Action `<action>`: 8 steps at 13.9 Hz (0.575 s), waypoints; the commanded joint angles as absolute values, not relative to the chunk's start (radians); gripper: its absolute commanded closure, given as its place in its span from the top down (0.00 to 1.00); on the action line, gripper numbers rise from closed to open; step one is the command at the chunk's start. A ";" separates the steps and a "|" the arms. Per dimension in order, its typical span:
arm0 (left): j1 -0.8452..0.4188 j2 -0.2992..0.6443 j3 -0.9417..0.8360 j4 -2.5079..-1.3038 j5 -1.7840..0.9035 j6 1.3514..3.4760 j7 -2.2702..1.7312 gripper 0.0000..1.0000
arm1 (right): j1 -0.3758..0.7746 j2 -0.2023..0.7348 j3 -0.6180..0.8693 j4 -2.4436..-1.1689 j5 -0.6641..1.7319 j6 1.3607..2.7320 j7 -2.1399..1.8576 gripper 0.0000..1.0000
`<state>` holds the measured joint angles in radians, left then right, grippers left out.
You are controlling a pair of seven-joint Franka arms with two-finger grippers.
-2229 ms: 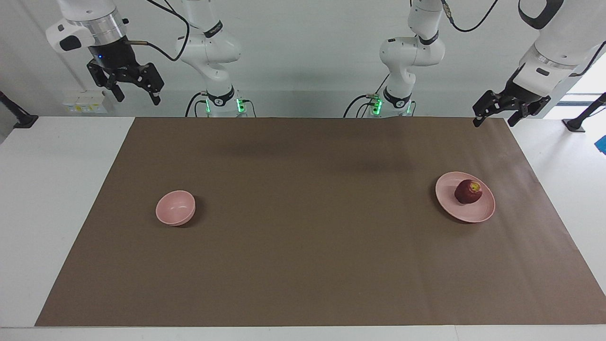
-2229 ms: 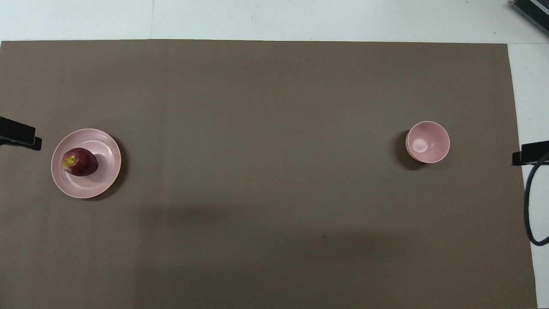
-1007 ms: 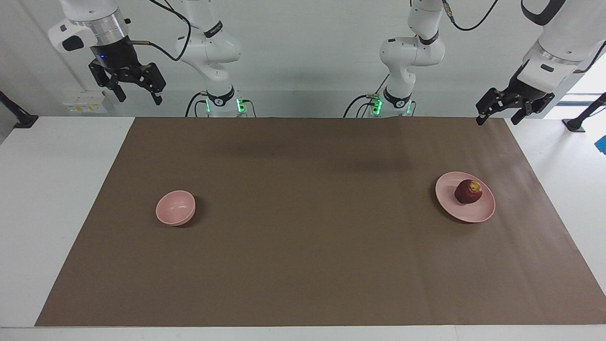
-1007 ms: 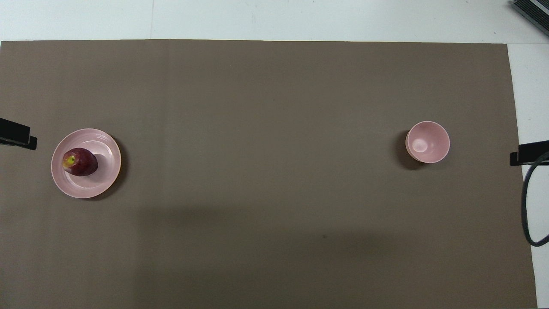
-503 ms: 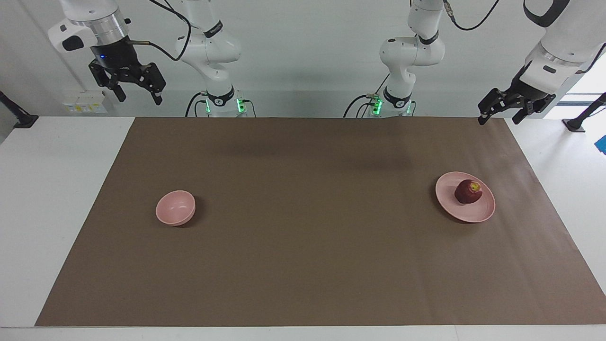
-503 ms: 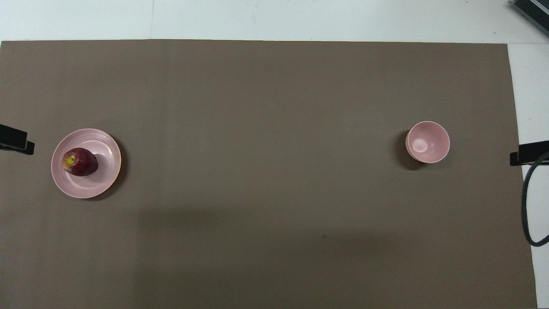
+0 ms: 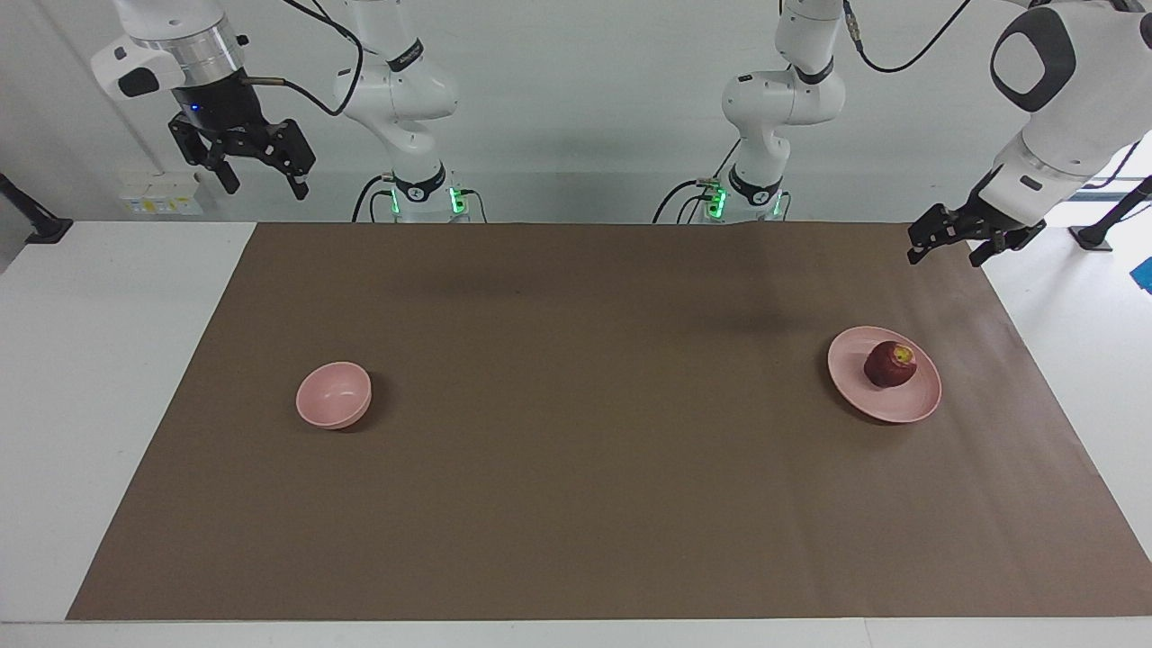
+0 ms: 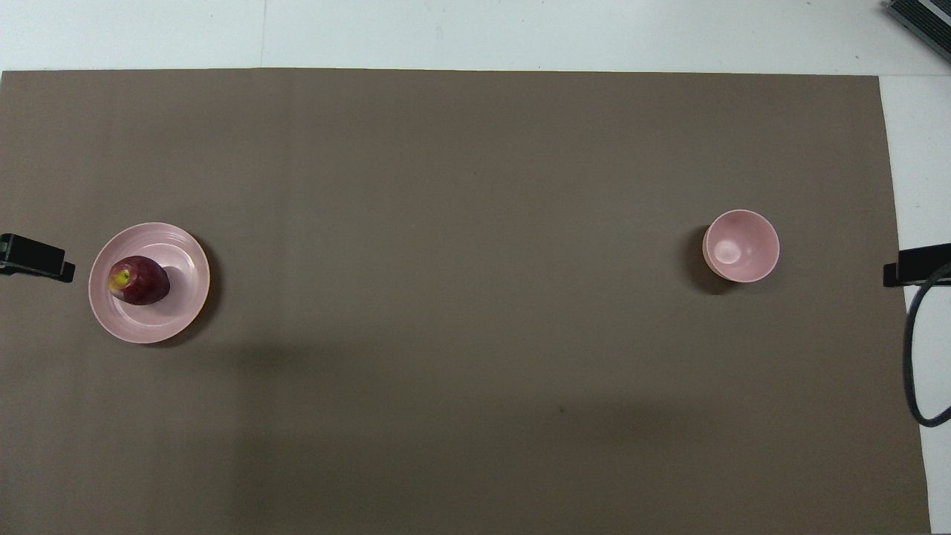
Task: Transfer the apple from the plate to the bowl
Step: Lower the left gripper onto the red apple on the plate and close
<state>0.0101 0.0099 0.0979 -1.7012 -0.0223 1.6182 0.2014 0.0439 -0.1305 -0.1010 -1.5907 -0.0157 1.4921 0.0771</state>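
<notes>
The dark-red apple (image 7: 890,364) (image 8: 138,280) lies on the pale-pink plate (image 7: 877,400) (image 8: 189,290) toward the left arm's end of the table. The small pink bowl (image 7: 334,394) (image 8: 741,246) stands empty toward the right arm's end. My left gripper (image 7: 945,246) hangs open and empty in the air over the mat's edge at the left arm's end, apart from the plate; only its tip (image 8: 36,258) shows in the overhead view. My right gripper (image 7: 258,175) waits open and empty, high over the table's right-arm end; its tip (image 8: 917,264) shows in the overhead view.
A brown mat (image 7: 576,450) covers most of the white table. A black cable (image 8: 915,357) hangs by the right gripper at the mat's edge.
My left gripper has come lower and moved a little toward the plate. The right gripper, apple, plate and bowl have not moved.
</notes>
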 commanded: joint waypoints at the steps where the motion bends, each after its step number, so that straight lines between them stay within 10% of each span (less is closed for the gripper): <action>1: 0.026 -0.038 0.092 -1.853 -0.015 1.753 0.221 1.00 | 0.037 -0.132 -0.094 -1.586 -0.011 1.488 0.091 1.00; 8: 0.051 0.006 0.092 -1.996 -0.012 1.896 0.213 1.00 | 0.037 -0.132 -0.094 -1.586 -0.011 1.488 0.091 1.00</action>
